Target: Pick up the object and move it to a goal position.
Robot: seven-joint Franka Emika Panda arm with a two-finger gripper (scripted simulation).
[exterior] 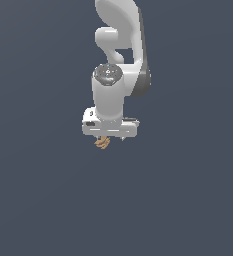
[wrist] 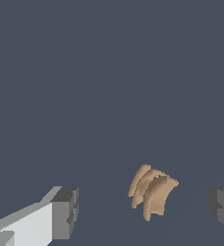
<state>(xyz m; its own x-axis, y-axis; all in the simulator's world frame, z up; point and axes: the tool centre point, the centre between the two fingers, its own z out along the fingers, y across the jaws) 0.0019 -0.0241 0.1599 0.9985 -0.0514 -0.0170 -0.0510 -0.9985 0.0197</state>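
Note:
The object (wrist: pixel 152 193) is a small tan-brown lump with several curved finger-like lobes, lying on the dark grey floor. In the wrist view it sits between my two fingertips, nearer the right-hand pad (wrist: pixel 223 207) than the other pad (wrist: pixel 65 211), touching neither. My gripper (wrist: pixel 144 210) is open wide. In the exterior view the object (exterior: pixel 102 142) peeks out just under the white hand, and the gripper (exterior: pixel 109 137) hangs directly over it; its fingers are mostly hidden by the hand.
The white arm (exterior: pixel 119 55) rises above the hand toward the top of the exterior view. A plain dark grey floor (exterior: pixel 188 200) surrounds the object on all sides.

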